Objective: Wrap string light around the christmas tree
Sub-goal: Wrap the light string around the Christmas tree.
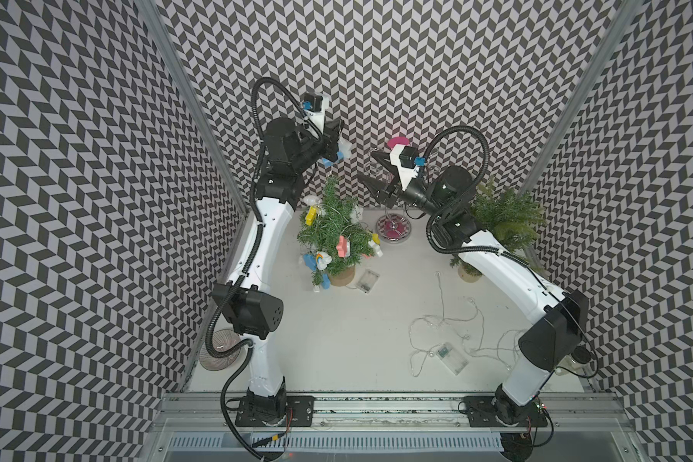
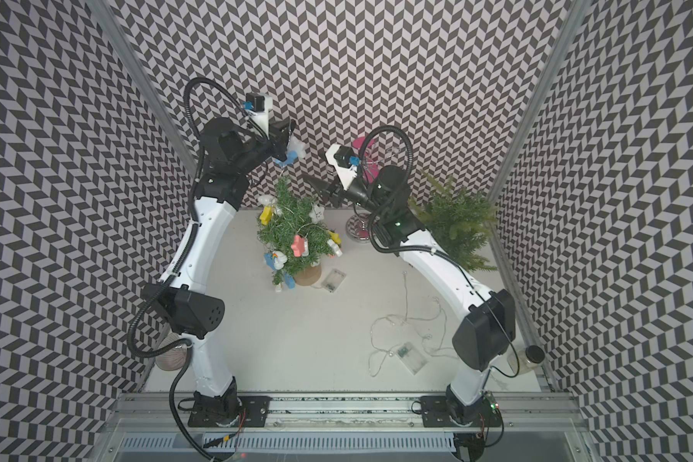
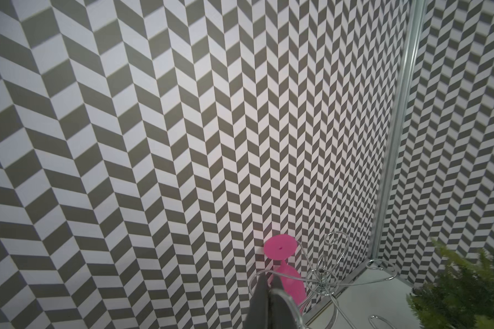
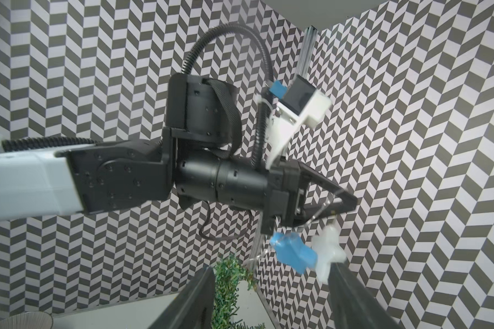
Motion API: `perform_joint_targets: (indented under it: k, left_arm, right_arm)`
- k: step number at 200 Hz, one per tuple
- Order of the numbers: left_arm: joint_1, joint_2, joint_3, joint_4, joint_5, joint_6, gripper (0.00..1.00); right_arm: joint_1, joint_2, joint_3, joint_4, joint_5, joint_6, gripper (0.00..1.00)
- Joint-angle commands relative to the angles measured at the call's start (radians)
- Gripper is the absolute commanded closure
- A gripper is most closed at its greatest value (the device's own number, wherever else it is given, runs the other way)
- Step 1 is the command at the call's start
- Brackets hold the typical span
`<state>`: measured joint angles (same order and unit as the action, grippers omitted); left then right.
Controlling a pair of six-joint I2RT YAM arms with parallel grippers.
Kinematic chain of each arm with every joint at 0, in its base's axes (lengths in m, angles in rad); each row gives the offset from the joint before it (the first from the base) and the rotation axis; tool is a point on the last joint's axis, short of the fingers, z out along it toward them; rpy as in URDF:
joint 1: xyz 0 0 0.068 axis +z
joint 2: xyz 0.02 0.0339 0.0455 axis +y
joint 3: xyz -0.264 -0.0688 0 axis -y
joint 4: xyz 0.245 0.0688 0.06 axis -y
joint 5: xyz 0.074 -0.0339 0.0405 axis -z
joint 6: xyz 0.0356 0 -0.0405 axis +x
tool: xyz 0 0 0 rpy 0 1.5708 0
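The small christmas tree (image 1: 333, 228) (image 2: 293, 234) stands in a brown pot at the back of the table. The string light (image 1: 343, 248), a thin wire with coloured star shapes, is wound round it. My left gripper (image 1: 335, 138) (image 4: 345, 202), high above the treetop, is shut on the wire's free end. A blue star (image 4: 294, 253) and a white star (image 4: 328, 250) dangle just below it. My right gripper (image 1: 367, 168) (image 4: 271, 266) hangs open beside those stars, holding nothing. The light's clear battery box (image 1: 367, 280) lies by the pot.
A wire stand (image 1: 395, 230) holding a pink glass (image 3: 280, 250) is behind my right gripper. A second green tree (image 1: 501, 220) is at the right wall. Another loose string light with its battery box (image 1: 451, 357) lies front right. A ribbed bowl (image 1: 221, 350) sits front left.
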<state>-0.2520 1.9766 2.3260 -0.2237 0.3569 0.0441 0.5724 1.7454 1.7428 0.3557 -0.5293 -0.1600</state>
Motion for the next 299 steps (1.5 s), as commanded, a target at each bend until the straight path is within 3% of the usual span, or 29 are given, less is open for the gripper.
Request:
perform_joint_targets:
  k: [1,24,72,115,141,149,160,186,202,232,250,299]
  left_arm:
    - [-0.045,0.045,0.066,-0.097,-0.177,0.141,1.0]
    - [-0.078,0.047,0.072,-0.147,-0.227,0.173,1.0]
    - [-0.262,-0.056,-0.083,-0.082,-0.66,0.39,1.0]
    - [-0.319,-0.141,-0.179,-0.003,-0.79,0.458,1.0]
    - [-0.337,-0.122,-0.179,0.031,-0.894,0.526,1.0]
    - [-0.333,-0.104,-0.168,0.02,-0.923,0.534,1.0]
    - [-0.328,-0.081,-0.161,0.036,-0.937,0.552,1.0]
    - [-0.307,-0.026,-0.093,0.02,-0.917,0.548,1.0]
    - [-0.293,-0.032,-0.099,0.024,-0.91,0.553,1.0]
    - [-0.318,-0.11,-0.248,0.103,-1.014,0.616,1.0]
    - [-0.34,-0.173,-0.349,0.205,-1.045,0.652,1.0]
    - [-0.376,-0.225,-0.385,0.207,-1.113,0.622,1.0]
  right_arm:
    - [-0.013,-0.022,-0.043,0.086,-0.046,0.061,0.35]
    - [-0.025,-0.041,-0.087,0.107,-0.015,0.08,0.36]
    - [-0.087,-0.12,-0.286,0.269,0.055,0.204,0.38]
    - [-0.122,-0.122,-0.353,0.32,0.013,0.275,0.38]
    - [-0.113,-0.048,-0.308,0.234,-0.17,0.318,0.41]
    - [-0.11,-0.019,-0.294,0.215,-0.301,0.345,0.41]
    - [-0.09,0.012,-0.308,0.264,-0.401,0.401,0.41]
    - [0.0,0.048,-0.3,0.222,-0.304,0.266,0.34]
    - [0.026,0.093,-0.229,0.151,-0.272,0.26,0.33]
    - [-0.008,0.068,-0.301,0.254,-0.121,0.364,0.33]
    - [-0.04,0.062,-0.359,0.367,-0.151,0.454,0.33]
    - [-0.056,0.103,-0.374,0.455,-0.191,0.551,0.34]
